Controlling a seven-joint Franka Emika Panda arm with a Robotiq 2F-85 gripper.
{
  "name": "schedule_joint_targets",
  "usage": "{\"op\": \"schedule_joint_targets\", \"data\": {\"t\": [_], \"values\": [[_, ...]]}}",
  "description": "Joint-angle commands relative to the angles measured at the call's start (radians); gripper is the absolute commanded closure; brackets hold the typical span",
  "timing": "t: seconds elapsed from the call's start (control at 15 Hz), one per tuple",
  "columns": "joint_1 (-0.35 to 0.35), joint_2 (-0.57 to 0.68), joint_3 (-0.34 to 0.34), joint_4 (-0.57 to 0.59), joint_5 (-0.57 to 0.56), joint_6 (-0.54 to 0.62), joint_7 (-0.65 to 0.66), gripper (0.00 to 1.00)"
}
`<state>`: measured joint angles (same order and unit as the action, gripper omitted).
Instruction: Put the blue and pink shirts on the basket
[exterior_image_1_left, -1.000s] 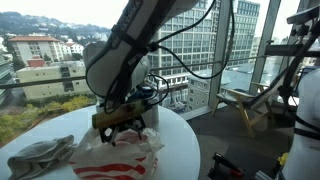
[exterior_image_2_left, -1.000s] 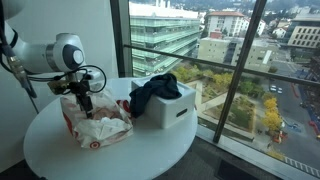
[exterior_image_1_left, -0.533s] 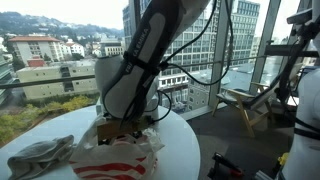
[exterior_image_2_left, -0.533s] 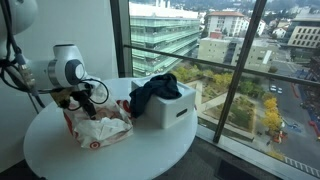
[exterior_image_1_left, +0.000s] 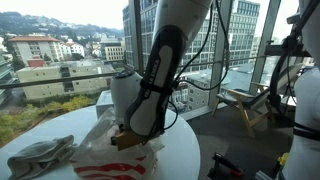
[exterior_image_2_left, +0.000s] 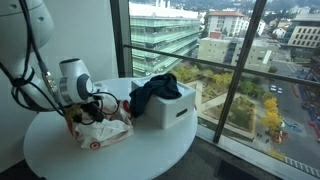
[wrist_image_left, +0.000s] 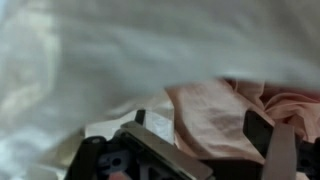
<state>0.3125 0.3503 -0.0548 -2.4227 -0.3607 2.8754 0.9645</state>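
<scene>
step: pink shirt (wrist_image_left: 285, 103) grab, it's inside the bag (exterior_image_2_left: 100, 131); blue shirt (exterior_image_2_left: 152, 92) sits on the basket (exterior_image_2_left: 176, 113) | gripper (wrist_image_left: 200, 126): wide open, empty, straddling it | next: you should pinch it, lift clear

- Plastic bag (exterior_image_2_left: 97, 128) — thin white film, crinkled, with a faint sheen.
- Pink shirt (wrist_image_left: 215, 115), toward 3 o'clock in the wrist view — soft matt cloth, creased.
- Blue shirt (exterior_image_2_left: 152, 93) — dark matt cloth.
- Basket (exterior_image_2_left: 180, 115) — smooth, matt white sides.
- Table (exterior_image_2_left: 110, 160) — smooth white top.
</scene>
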Motion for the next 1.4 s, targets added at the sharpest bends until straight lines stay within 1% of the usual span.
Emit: {"op": "schedule_joint_targets", "data": {"t": [0.0,0.13,0.27,0.53,0.6,0.67,0.8,0.87,0.93,1.0,1.2,1.27,1.33], "values": [[0.037,0.048,-0.026,0.018,-0.016,0.088,0.072,0.0],[0.049,0.068,-0.029,0.029,-0.014,0.13,0.092,0.0],[0.093,0.098,-0.077,0.04,-0.044,0.182,0.124,0.0],[0.175,0.148,-0.175,0.057,-0.065,0.233,0.146,0.0],[0.195,0.161,-0.2,0.064,-0.065,0.239,0.149,0.16],[0.202,0.168,-0.209,0.067,-0.057,0.237,0.147,0.27],[0.218,0.17,-0.222,0.07,-0.045,0.231,0.145,0.42],[0.216,0.162,-0.216,0.069,-0.039,0.214,0.142,0.51],[0.212,0.152,-0.208,0.067,-0.034,0.199,0.139,0.57],[0.204,0.141,-0.197,0.066,-0.03,0.179,0.134,0.66],[0.194,0.122,-0.188,0.068,-0.018,0.108,0.13,0.87],[0.208,0.123,-0.206,0.074,-0.021,0.092,0.139,0.88],[0.208,0.12,-0.208,0.078,-0.019,0.069,0.14,0.89]]}}
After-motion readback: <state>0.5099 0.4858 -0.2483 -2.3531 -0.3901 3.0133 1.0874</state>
